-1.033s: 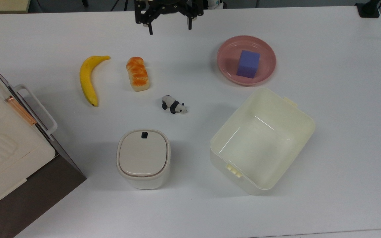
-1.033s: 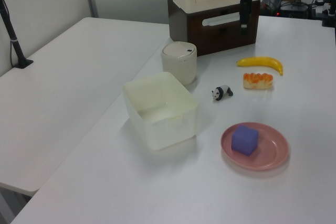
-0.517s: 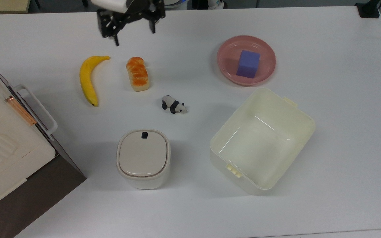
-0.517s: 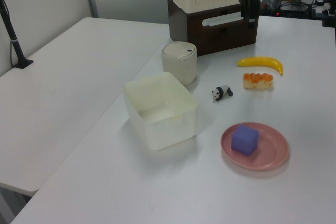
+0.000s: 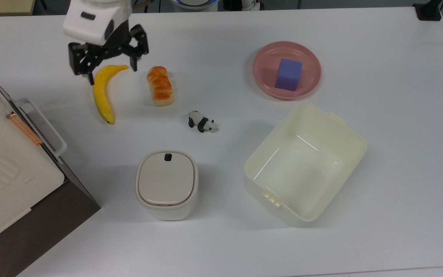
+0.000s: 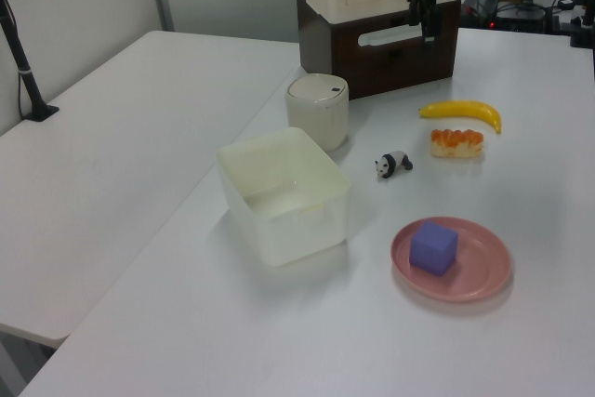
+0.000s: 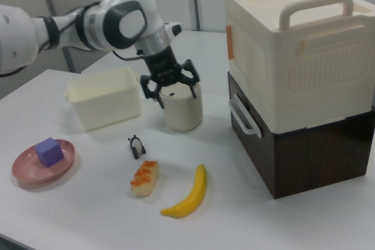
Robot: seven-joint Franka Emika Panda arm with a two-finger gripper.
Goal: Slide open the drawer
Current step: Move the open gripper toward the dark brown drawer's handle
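gripper [image 5: 110, 71] wide open, empty, above banana [image 5: 102, 92]

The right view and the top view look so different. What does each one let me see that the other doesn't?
The right view alone shows the white appliance's top handles and the drawer's dark front face. The top view alone looks into the empty cream tub and onto the bin's lid. Both show the open gripper raised above the table, the drawer's white handle, banana, bread, panda and plate.
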